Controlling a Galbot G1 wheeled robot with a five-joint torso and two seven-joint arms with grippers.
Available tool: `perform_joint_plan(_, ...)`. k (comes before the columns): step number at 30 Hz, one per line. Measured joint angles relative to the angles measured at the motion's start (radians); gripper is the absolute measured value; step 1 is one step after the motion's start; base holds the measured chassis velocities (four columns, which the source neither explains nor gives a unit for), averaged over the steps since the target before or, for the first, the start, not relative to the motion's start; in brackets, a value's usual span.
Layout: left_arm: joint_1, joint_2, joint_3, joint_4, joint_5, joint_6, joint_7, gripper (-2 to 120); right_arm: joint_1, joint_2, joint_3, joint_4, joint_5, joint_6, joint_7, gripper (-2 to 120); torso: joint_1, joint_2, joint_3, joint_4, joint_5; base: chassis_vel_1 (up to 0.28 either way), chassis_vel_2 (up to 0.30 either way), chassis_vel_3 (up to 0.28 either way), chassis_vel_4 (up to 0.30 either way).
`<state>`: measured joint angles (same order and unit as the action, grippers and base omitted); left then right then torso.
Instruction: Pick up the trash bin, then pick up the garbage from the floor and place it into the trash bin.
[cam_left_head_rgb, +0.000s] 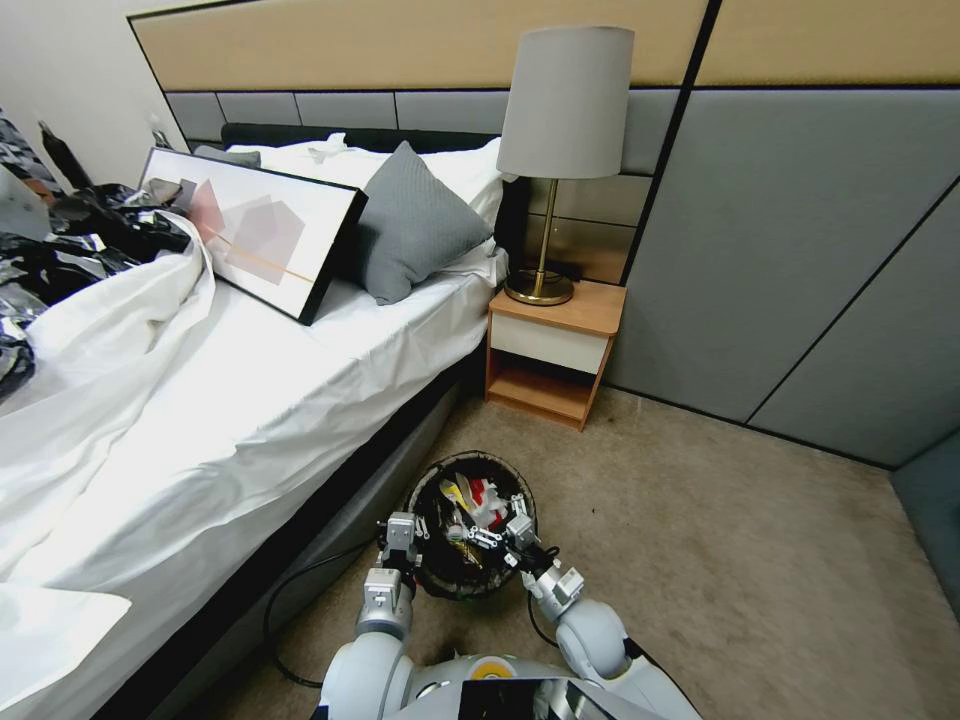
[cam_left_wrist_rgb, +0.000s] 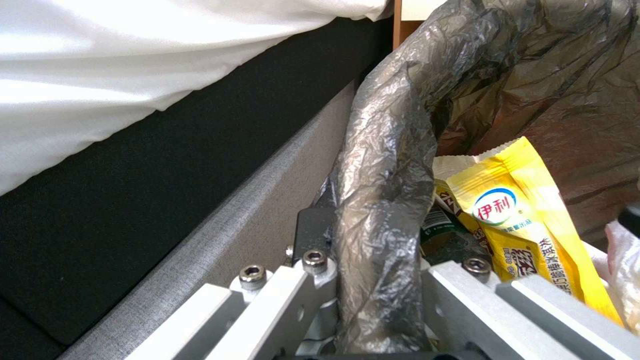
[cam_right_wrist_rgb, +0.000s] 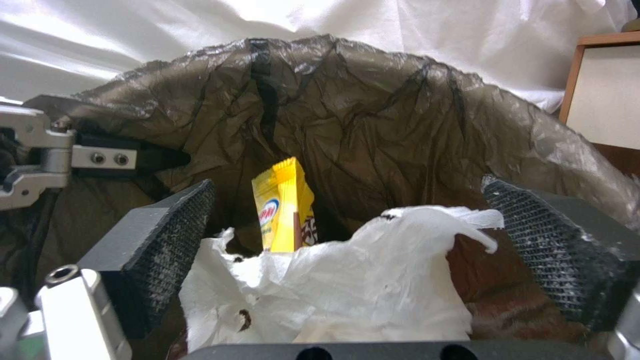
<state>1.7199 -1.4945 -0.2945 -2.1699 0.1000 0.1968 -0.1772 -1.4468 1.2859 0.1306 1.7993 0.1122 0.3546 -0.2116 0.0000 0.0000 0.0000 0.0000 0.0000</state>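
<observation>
The trash bin (cam_left_head_rgb: 470, 525) sits low in front of the robot, between its two arms, close beside the bed (cam_left_head_rgb: 250, 400) on the left and nearer than the nightstand (cam_left_head_rgb: 550, 350). The left gripper (cam_left_wrist_rgb: 373, 280) is clenched on the bin's left rim, one finger outside and one inside, with the black bag liner (cam_left_wrist_rgb: 387, 175) pinched between them. The right gripper (cam_right_wrist_rgb: 360, 235) hangs over the bin's mouth with its pads (cam_right_wrist_rgb: 167, 240) spread apart, gripping nothing; a crumpled white tissue (cam_right_wrist_rgb: 347, 285) lies loose between them, resting on the contents. Behind it a yellow snack wrapper (cam_right_wrist_rgb: 283, 210) stands upright against the liner, and the left wrist view shows the same wrapper just inside the rim.

Judged handling: the bin looks light and fairly stiff, so a rim pinch should carry it, though the thin liner is slippery and could slide or tear under the fingers. The tissue is soft and nearly weightless and will not drop cleanly if it snags on the textured pads. The wrapper is thin, crinkly film, best pinched across a flat edge.
</observation>
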Motion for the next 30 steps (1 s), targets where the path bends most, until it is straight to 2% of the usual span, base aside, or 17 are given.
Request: perform_joint_plan(30,-0.005,-0.001,-0.011,-0.008,-0.016,0.004,-0.006,1,-0.030,-0.017,0.050,0.019,-0.019,0.038,-0.001,100,0.000,0.000,0.000,0.0000,0.0000,0.000,0.000,0.000,0.000)
